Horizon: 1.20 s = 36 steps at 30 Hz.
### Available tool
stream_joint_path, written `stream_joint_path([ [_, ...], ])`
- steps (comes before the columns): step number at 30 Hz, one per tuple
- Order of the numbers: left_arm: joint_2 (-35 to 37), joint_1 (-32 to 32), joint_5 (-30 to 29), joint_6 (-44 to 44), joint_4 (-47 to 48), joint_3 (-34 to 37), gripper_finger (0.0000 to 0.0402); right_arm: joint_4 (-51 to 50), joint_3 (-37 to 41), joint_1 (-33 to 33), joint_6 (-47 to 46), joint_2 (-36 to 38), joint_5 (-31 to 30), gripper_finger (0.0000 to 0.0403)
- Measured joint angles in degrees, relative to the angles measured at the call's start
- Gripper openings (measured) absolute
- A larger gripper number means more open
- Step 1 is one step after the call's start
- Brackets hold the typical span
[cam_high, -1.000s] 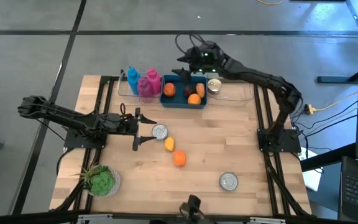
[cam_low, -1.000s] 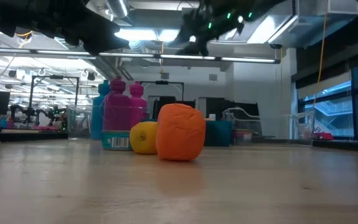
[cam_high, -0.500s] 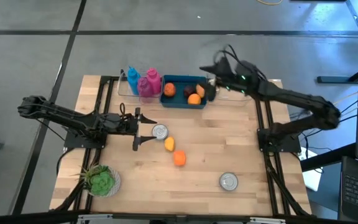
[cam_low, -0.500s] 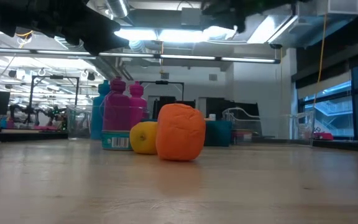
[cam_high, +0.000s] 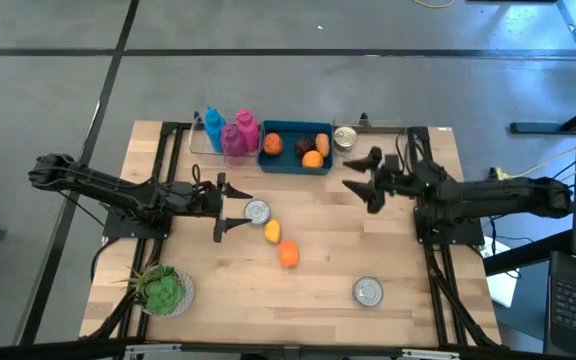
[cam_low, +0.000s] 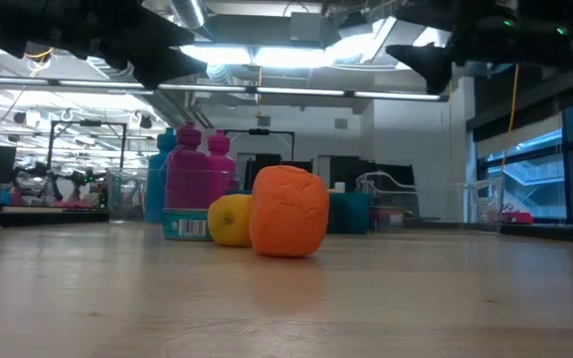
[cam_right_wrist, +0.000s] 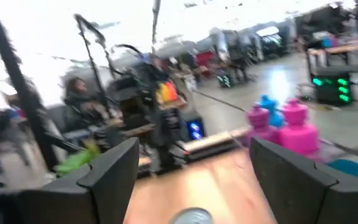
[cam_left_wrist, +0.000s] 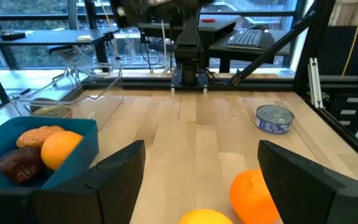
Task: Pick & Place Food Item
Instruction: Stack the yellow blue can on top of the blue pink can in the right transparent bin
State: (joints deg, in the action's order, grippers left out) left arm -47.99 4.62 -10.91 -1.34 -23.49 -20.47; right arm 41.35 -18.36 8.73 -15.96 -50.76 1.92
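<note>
Between picks: right gripper (cam_high: 360,186) hangs empty, fingers wide, over the table right of centre; left gripper (cam_high: 220,211) wide beside a can (cam_high: 257,211); next, probably grasp the orange (cam_high: 288,255) mid-table for the blue bin (cam_high: 295,165).

Lying loose on the wood just ahead of the left gripper's (cam_high: 222,211) spread fingers (cam_left_wrist: 114,174): yellow lemon (cam_high: 272,232) nearest the fingertips, orange fruit (cam_high: 288,254) touching or just beyond it. Resting in blue bin (cam_high: 290,165), well beyond: round orange (cam_high: 312,158), brown items.
</note>
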Motion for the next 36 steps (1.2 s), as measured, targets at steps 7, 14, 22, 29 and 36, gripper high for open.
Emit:
stream_joint_path([
  [7, 0.0, 0.0, 0.0, 0.0, -3.9, 0.0, 0.0299, 10.6, 6.2, -8.1, 1.2, -1.5, -1.1, 0.0302],
  [14, 0.0, 0.0, -0.1, -3.5, -4.9, 0.0, 0.0299, 10.5, 6.2, -13.6, 1.7, -6.8, 1.6, 0.0302],
  [22, 0.0, 0.0, -4.4, -4.9, -3.8, 0.0, 0.0299, 10.5, 6.2, -14.9, 3.8, -17.9, -7.5, 0.0302],
  [29, 0.0, 0.0, -9.8, -9.1, 3.6, 0.0, 0.0299, 10.5, 4.2, -14.9, 9.0, -22.7, -6.8, 0.0302],
  [36, -0.3, 0.0, -9.9, -11.3, 8.6, 0.0, 0.0299, 10.5, 1.5, -14.7, 12.2, -23.1, -4.2, 0.0302],
])
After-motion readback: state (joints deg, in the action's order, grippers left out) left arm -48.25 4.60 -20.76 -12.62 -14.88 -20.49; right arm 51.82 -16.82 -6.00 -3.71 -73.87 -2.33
